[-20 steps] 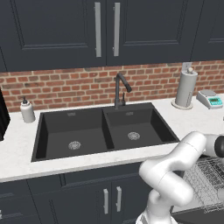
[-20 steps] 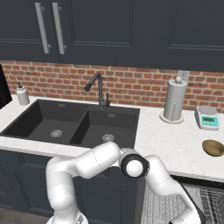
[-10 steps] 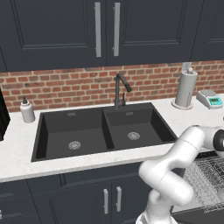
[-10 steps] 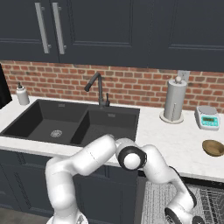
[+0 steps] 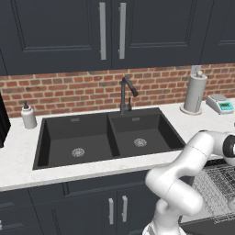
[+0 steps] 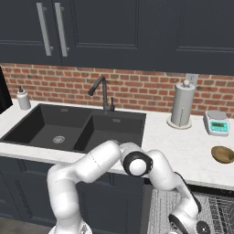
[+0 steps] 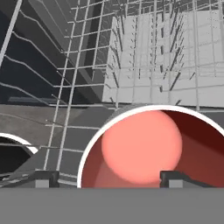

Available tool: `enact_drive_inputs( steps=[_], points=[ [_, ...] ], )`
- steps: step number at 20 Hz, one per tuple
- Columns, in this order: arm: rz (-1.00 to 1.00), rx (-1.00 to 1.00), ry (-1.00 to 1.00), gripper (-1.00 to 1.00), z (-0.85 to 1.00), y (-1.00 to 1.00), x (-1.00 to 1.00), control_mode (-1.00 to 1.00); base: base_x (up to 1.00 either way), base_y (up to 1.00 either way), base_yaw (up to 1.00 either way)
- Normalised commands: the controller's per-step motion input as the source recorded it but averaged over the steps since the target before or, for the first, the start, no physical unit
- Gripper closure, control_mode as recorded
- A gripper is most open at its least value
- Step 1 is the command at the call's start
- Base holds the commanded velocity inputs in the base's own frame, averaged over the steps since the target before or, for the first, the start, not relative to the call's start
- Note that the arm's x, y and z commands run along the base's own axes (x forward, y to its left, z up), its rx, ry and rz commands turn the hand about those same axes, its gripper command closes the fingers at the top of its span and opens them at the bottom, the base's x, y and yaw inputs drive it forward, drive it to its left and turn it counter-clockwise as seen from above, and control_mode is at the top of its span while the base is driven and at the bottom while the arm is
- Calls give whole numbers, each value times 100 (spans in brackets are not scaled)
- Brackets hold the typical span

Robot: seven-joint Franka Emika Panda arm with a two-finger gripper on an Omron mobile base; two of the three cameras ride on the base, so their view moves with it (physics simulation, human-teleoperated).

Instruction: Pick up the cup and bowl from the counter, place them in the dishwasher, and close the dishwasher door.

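A red cup (image 7: 148,144) with a white rim stands upright in the dishwasher's grey wire rack (image 7: 144,65), seen from straight above in the hand view. My gripper (image 7: 109,178) hangs open just over it. One fingertip (image 7: 46,178) is outside the cup's wall and the other is over its inside. The arm reaches down and right to the pulled-out rack (image 6: 219,212), which also shows in the left base view as the rack (image 5: 215,183). The brown bowl (image 6: 222,154) sits on the white counter (image 6: 183,146) at the far right.
The black double sink (image 5: 105,137) and faucet (image 5: 126,94) lie left of the arm. A paper towel holder (image 6: 182,105) and a small scale (image 6: 216,123) stand at the back right. A soap bottle (image 5: 28,115) stands at the far left. A dark white-rimmed round shape (image 7: 13,153) lies beside the cup.
The arm has swung further right and down toward the dishwasher rack, its elbow staying near the counter edge. The bowl and the counter things have stayed put.
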Motion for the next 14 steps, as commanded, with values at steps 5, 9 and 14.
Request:
enact_drive_inputs(
  steps=[5,9,14],
  points=[
    [-6,0,0,-100,94,-1,-12,-100,0,0,0],
    [-4,-3,0,-100,95,5,-18,-100,0,0,0],
    [0,-1,-3,-100,93,0,-50,-100,0,0,0]
  ],
)
